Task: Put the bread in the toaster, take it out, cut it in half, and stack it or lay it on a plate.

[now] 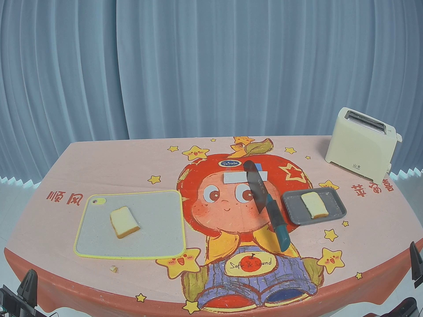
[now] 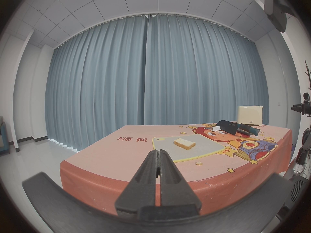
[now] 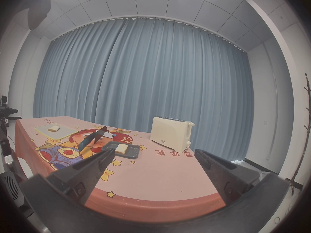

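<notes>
One bread half [image 1: 124, 222] lies on the grey cutting board [image 1: 154, 234] at the table's left. Another bread half [image 1: 314, 204] rests in the dark grey plate [image 1: 335, 208] at the right. The cream toaster [image 1: 362, 144] stands at the far right corner with its slots empty. A teal-handled knife [image 1: 266, 201] lies in the middle, its blade propped on a small white holder [image 1: 235, 177]. My left gripper [image 2: 158, 152] is shut and holds nothing, hanging off the table's front left corner. Off the front right corner, my right gripper [image 3: 155, 151] stands open and empty.
A small crumb [image 1: 114, 269] sits near the front edge below the cutting board. The pink table [image 1: 110, 164] has bare room behind the board and along the front. A blue curtain hangs behind the table.
</notes>
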You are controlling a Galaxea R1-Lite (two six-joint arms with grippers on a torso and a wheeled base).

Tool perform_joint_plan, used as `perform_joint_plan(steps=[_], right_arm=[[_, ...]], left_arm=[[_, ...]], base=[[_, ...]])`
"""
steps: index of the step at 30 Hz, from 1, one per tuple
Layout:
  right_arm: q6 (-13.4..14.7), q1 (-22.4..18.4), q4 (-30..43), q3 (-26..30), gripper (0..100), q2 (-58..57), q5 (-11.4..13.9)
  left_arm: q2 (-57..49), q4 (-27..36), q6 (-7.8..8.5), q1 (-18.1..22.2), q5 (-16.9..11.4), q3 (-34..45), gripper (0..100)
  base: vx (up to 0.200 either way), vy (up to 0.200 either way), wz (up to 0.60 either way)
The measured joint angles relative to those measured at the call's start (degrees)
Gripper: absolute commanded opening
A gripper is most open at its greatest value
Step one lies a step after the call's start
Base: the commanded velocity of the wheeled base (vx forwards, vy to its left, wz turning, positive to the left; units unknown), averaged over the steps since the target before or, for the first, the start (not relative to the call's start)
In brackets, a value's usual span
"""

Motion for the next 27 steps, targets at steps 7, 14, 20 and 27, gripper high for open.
perform_joint_plan(steps=[7,14,20,27], right_arm=[[0.4,-0.2,0.1,1.7,100,-2.3,-0.1],[0.4,-0.2,0.8,2.6,100,-3.9,-0.2],[0.4,-0.2,1.0,3.7,100,-5.2,-0.2],[0.5,-0.3,0.8,5.6,100,-6.5,-0.2]], left_arm=[[0.0,0.0,0.02,0.0,0.0,0.0,0],[0.0,0.0,0.02,0.0,0.0,0.0,0],[0.0,0.0,0.00,0.0,0.0,0.0,0],[0.0,0.0,0.00,0.0,0.0,0.0,0]], base=[[0.000,0.000,0.00],[0.000,0.000,0.00],[0.000,0.000,0.00],[0.000,0.000,0.00]])
